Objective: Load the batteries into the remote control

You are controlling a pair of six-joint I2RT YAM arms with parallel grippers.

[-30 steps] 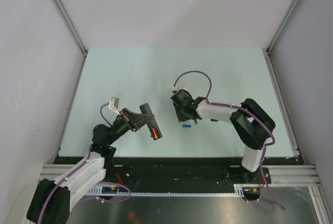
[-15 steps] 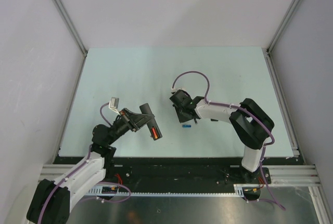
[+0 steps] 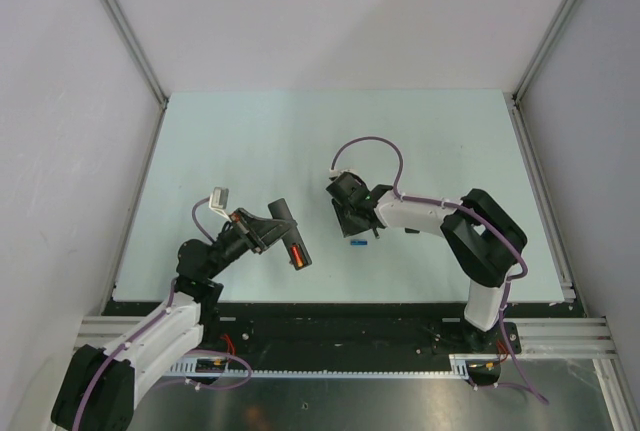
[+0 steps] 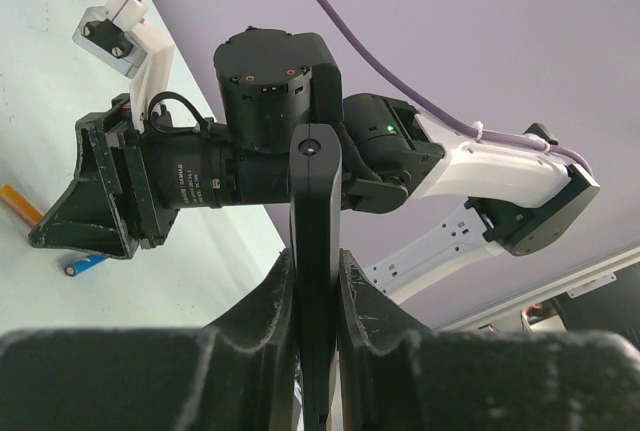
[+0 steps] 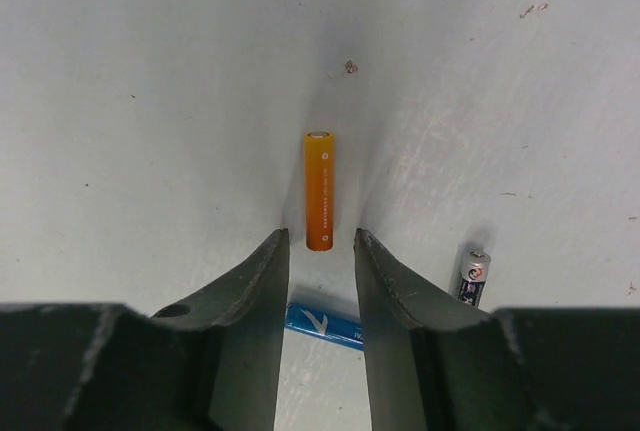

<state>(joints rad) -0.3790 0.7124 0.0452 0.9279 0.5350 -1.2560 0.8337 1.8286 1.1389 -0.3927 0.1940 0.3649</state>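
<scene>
No legible text, white marking on blue battery [image 5: 322,324] too blurred to read

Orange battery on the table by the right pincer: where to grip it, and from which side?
Probably mid-barrel, coming straight down from above. The orange battery lies flat, its length in line with the gap of the open right pincer, so the pincer would close across its round sides. Keep clear of the blue battery nearby.

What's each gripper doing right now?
Left gripper: closed on the remote control.
Right gripper: open, empty, an orange battery lying just ahead.
</scene>
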